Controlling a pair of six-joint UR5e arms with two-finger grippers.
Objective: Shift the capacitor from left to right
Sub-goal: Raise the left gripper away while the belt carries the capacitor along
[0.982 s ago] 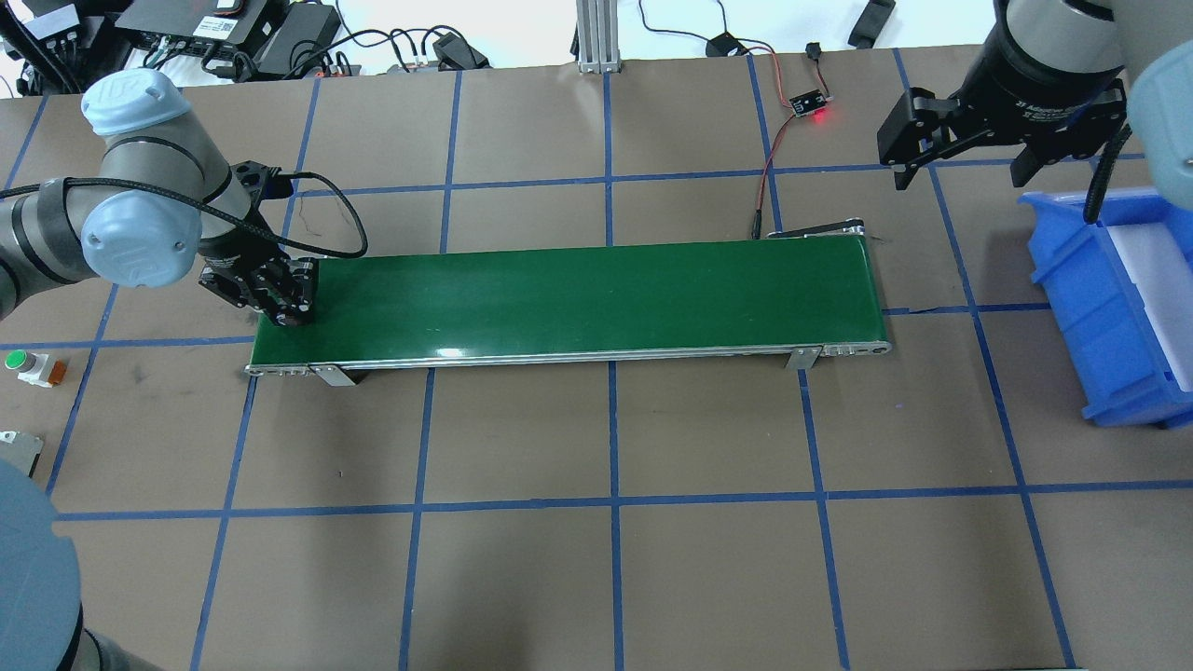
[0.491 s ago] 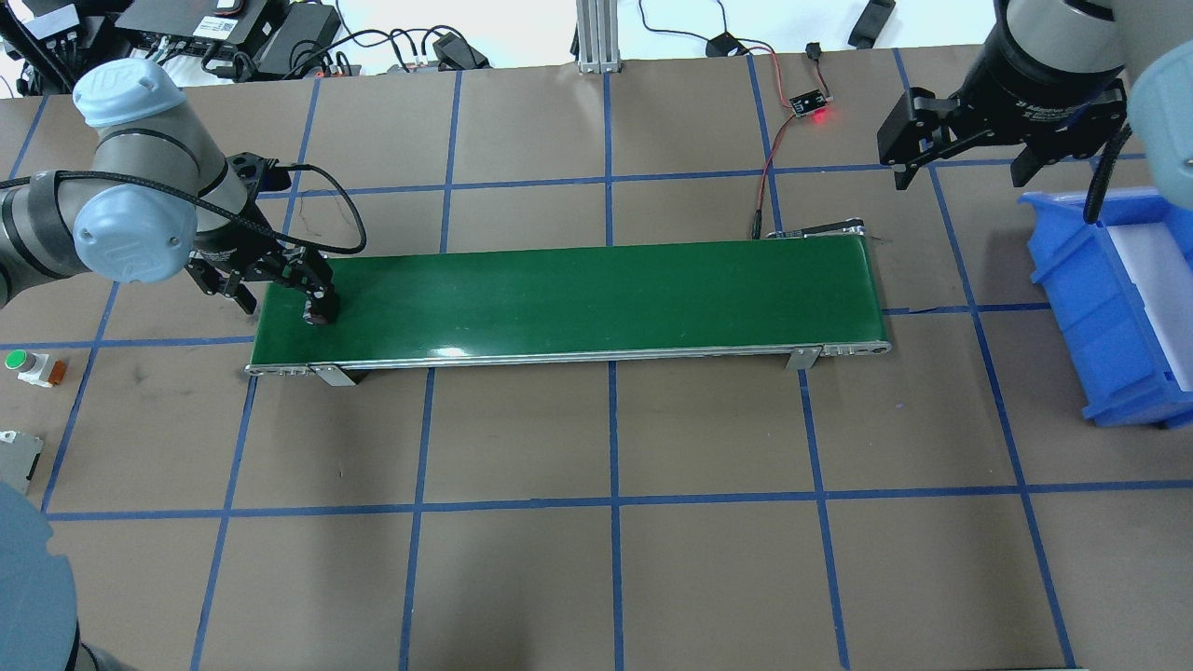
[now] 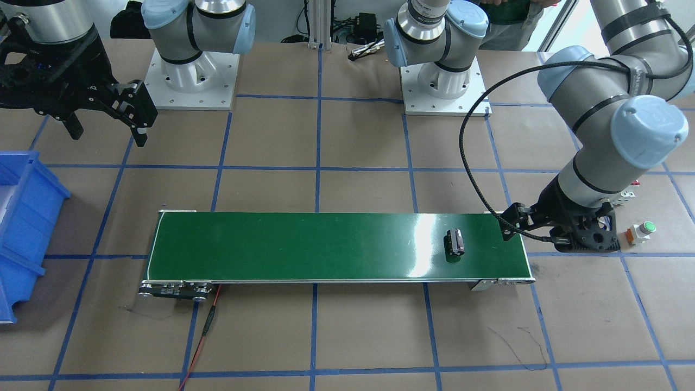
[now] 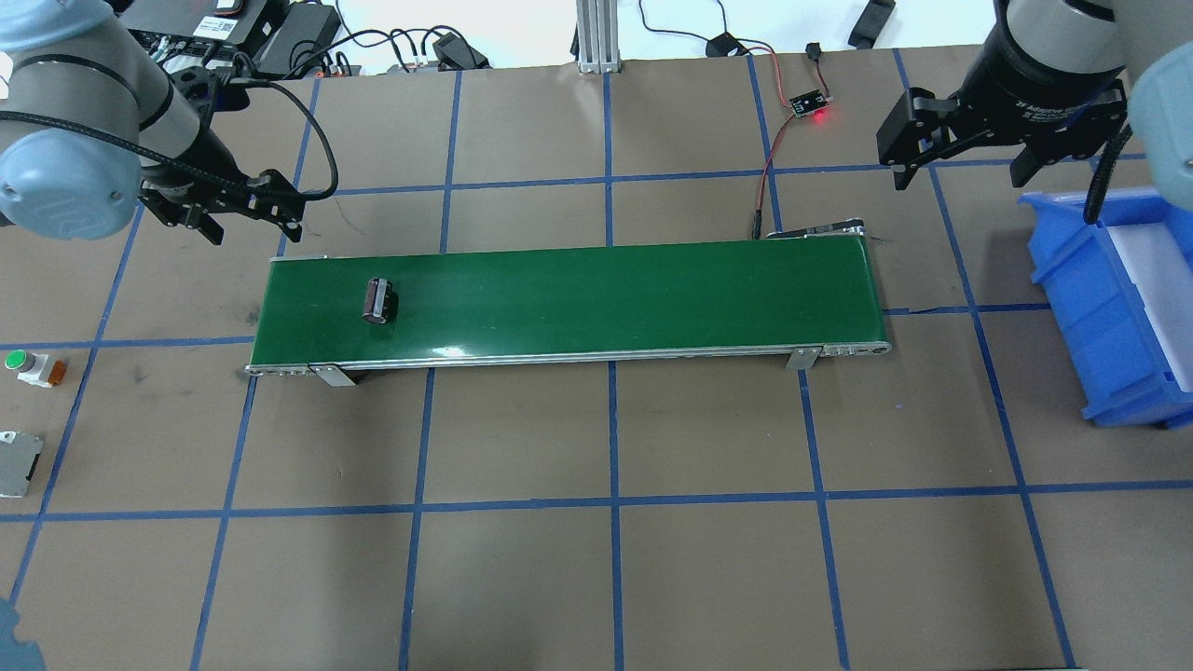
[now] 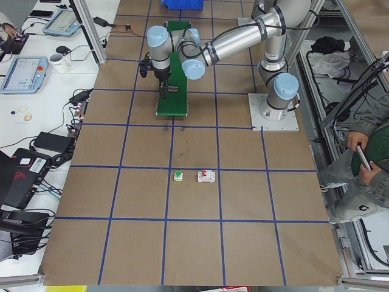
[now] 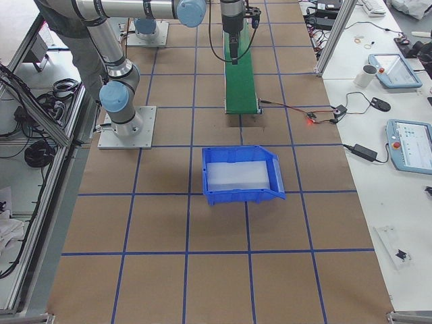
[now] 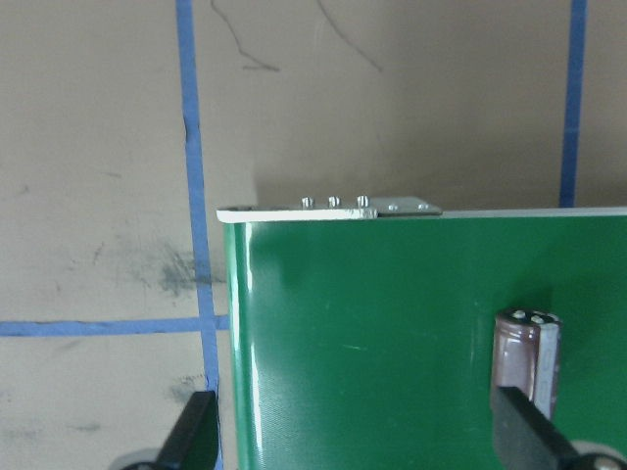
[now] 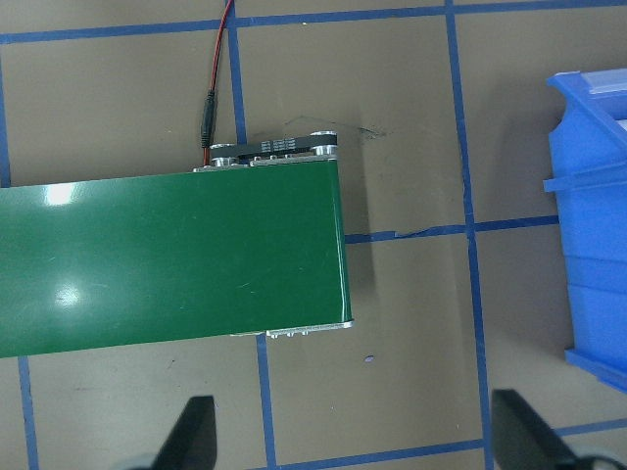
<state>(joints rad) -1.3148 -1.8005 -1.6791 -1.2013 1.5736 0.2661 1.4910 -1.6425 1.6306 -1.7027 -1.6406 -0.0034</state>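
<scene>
The capacitor (image 4: pixel 379 301), a stubby dark cylinder with a silvery end, lies on its side near the left end of the green conveyor belt (image 4: pixel 606 298). The front-facing view has the capacitor (image 3: pixel 455 243) on the belt's right part. My left gripper (image 4: pixel 250 222) hangs open and empty behind the belt's left end, apart from the capacitor. Its wrist view shows the capacitor (image 7: pixel 529 357) beside one fingertip (image 7: pixel 524 436). My right gripper (image 4: pixel 965 168) is open and empty, high above the table beyond the belt's right end, near the blue bin (image 4: pixel 1109 308).
A green-topped push button (image 4: pixel 28 365) and a white circuit breaker (image 4: pixel 17 461) sit on the table at the far left. A small board with a red light (image 4: pixel 809 104) and its wires lie behind the belt. Blue tape lines grid the brown tabletop.
My left gripper opened, let go of the capacitor on the belt's left end and pulled up and back. The capacitor has since shifted right along the belt. The right arm stayed still.
</scene>
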